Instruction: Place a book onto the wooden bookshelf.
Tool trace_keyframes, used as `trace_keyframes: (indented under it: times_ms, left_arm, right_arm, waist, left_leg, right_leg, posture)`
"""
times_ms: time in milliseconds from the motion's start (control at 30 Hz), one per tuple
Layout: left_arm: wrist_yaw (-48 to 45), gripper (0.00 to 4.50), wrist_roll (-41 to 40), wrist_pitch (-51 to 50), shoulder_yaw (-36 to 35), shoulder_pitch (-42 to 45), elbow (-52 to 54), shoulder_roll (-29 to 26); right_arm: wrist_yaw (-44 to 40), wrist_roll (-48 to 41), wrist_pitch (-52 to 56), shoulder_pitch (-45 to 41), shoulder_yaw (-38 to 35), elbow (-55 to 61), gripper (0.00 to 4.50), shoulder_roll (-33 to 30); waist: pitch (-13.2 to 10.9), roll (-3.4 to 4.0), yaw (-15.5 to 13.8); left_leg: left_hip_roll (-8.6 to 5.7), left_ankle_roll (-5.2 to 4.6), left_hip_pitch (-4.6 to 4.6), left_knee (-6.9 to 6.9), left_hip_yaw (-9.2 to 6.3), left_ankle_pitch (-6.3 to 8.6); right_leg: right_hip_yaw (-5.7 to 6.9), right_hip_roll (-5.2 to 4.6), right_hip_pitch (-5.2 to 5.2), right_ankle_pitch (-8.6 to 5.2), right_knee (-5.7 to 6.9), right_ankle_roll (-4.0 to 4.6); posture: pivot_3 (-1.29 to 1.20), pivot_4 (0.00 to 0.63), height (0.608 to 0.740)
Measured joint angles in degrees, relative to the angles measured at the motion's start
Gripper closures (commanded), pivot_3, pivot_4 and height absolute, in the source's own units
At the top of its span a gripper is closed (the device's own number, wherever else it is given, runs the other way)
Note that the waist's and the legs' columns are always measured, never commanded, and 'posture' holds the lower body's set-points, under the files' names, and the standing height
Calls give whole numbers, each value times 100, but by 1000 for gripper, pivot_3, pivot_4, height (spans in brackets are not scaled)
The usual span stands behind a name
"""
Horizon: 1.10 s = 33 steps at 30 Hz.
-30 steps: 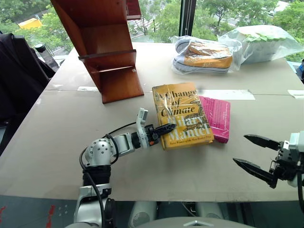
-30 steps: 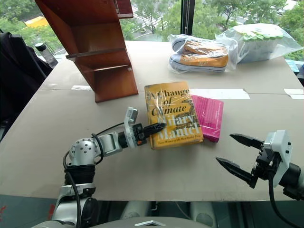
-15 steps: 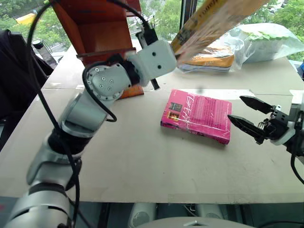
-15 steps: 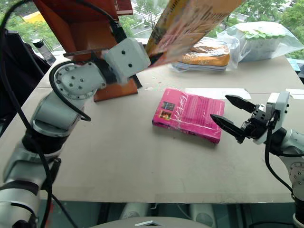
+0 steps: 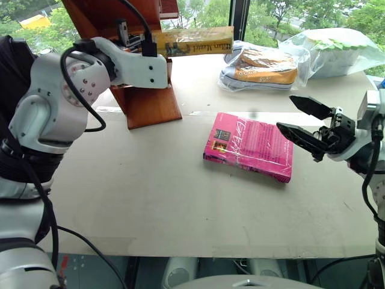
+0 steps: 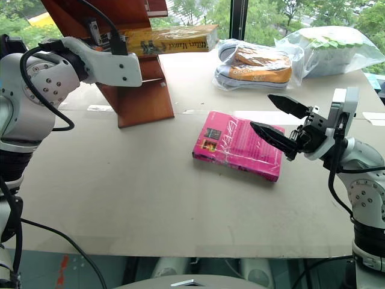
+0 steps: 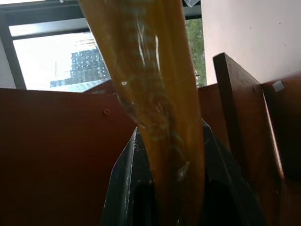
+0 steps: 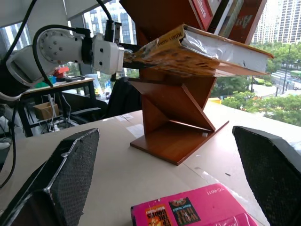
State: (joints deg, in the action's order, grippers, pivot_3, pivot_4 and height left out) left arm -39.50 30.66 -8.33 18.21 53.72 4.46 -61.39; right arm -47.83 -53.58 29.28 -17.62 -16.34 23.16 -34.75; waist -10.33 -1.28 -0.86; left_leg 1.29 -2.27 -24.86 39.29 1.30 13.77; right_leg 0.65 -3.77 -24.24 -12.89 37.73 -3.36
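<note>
The book point(image 5: 194, 41), yellow-orange and plastic-wrapped, hangs level in the air with its spine facing me. My left gripper point(image 5: 155, 46) is shut on its left end. That end is right by a tier of the wooden bookshelf point(image 5: 147, 99); whether they touch I cannot tell. In the left wrist view the book point(image 7: 155, 94) rises between the two fingers point(image 7: 127, 183), with the bookshelf point(image 7: 56, 150) just behind. My right gripper point(image 5: 302, 122) is open and empty, hovering above the right edge of a pink book point(image 5: 249, 144) that lies on the table.
A sneaker in a plastic bag point(image 5: 261, 65) and a bag of green and white items point(image 5: 337, 49) lie at the table's far right. Other books point(image 8: 221, 16) stand on the shelf's upper tier. The table's front edge point(image 5: 192, 251) is near me.
The left arm lifted the book off the pink book, swung it up and left, then levelled it beside the shelf. The right gripper rose and moved left toward the pink book, staying open.
</note>
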Motion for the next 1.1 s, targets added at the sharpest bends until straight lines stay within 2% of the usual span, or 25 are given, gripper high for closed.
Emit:
trace_keyframes:
  times_ms: [267,467,867,900,933,967,1033,1067,1100]
  left_arm:
    - [-410,4235,581,-277,47,435,-687,570]
    - [-829,4235,870,-523,86,491,-931,753]
    - [-1786,4235,1202,-1154,37,635,-960,553]
    - [-1815,3193,1203,-1191,30,633,-929,543]
    - [-1836,2740,1214,-1290,-38,540,-806,480]
    - [-1836,2740,1214,-1291,-39,538,-803,478]
    - [-1933,2271,1260,-1517,-251,351,-582,285]
    - [-1992,1609,1270,-1655,-322,303,-482,267]
    - [-2039,1376,1295,-1749,-359,292,-408,268]
  right_arm:
    - [214,183,2,-300,179,-174,0,96]
    - [367,211,-66,-402,185,-183,0,222]
    - [439,297,-73,-383,203,-186,0,346]
    - [432,305,-74,-385,212,-192,0,350]
    - [414,319,-76,-409,242,-213,0,368]
    - [413,319,-76,-410,242,-214,0,369]
    - [381,342,-88,-434,268,-300,0,408]
    - [368,358,-92,-435,285,-346,0,426]
    - [346,371,-92,-435,312,-357,0,449]
  waist:
    - [0,0,9]
    - [-1,0,23]
    - [-1,0,45]
    - [-1,0,52]
    - [-1,0,84]
    - [-1,0,87]
    - [-1,0,154]
    - [0,0,153]
    - [0,0,150]
  left_leg:
    - [-2,0,1,6,2,0]
    - [0,0,-1,4,0,0]
    - [3,0,1,5,-1,0]
    - [3,0,1,5,-2,0]
    - [3,0,1,5,-1,0]
    - [3,0,2,5,-2,0]
    - [3,0,5,5,0,0]
    - [3,0,5,5,-2,0]
    - [3,0,5,6,-3,-1]
  right_leg:
    - [-1,1,-2,1,11,0]
    - [-4,4,-12,1,23,1]
    - [-10,6,-13,1,23,1]
    - [-11,6,-13,1,23,1]
    - [-12,6,-13,1,24,1]
    - [-12,6,-13,1,24,1]
    - [-14,6,-13,1,27,1]
    - [-13,6,-13,1,29,1]
    - [-12,6,-13,1,30,1]
  posture:
    - [0,150,693]
    - [0,150,693]
    - [0,150,693]
    - [0,150,693]
    - [0,150,693]
    - [0,150,693]
    - [0,150,693]
    - [0,150,693]
    - [0,150,693]
